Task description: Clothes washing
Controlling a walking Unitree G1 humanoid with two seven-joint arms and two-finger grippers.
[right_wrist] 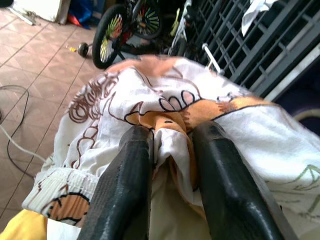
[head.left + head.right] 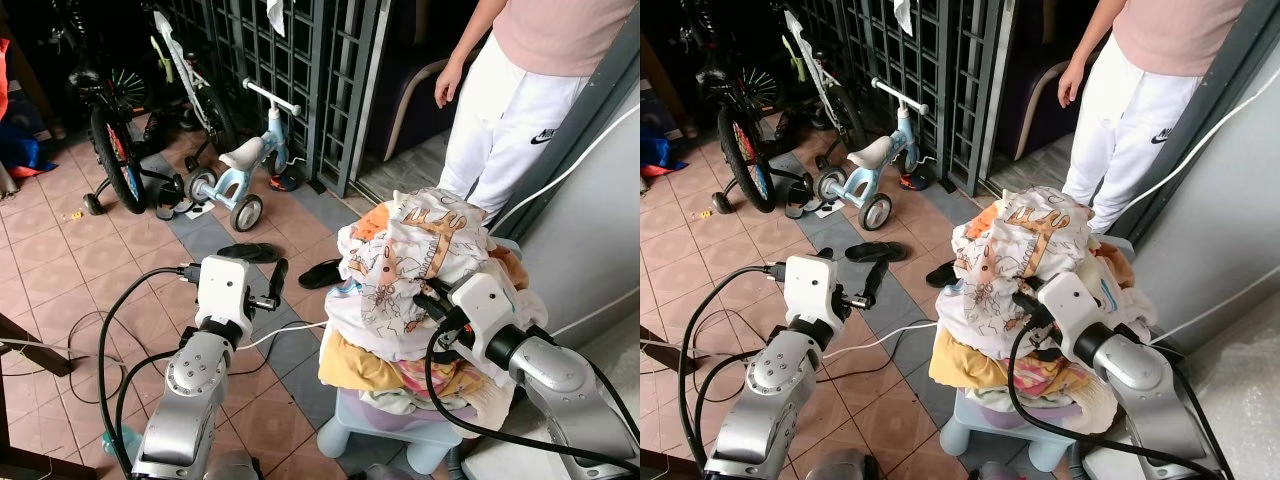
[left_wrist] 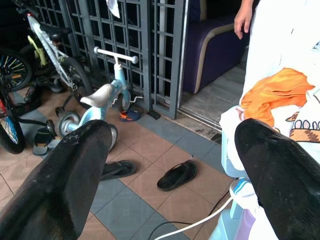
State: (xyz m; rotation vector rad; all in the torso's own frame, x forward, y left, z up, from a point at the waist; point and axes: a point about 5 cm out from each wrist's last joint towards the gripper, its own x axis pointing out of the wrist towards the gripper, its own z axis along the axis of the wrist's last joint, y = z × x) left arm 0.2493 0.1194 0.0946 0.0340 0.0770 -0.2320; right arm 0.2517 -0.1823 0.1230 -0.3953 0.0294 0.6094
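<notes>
Right wrist view: the right gripper (image 1: 170, 150) has its jaws pinching a fold of the white printed cloth (image 1: 165, 107), the fabric bunched between the two black fingers (image 1: 125, 185). That cloth tops the pile of clothes (image 2: 420, 300), heaped on a pale blue stool (image 2: 370, 425) on the tiled floor (image 2: 60, 260). An orange garment (image 3: 272, 95) and a yellow one (image 2: 355, 365) lie within the same heap.

Left gripper (image 2: 272, 285) is held out over the floor, just beside the pile on the robot's left, apart from it; its jaws are spread wide with nothing between them.

A person in white trousers (image 2: 510, 110) stands behind the stool. Black sandals (image 3: 177, 175) lie on the floor, and a small balance bike (image 2: 240, 170) and larger bicycles (image 2: 110, 140) stand by the metal grille (image 2: 290, 60).
</notes>
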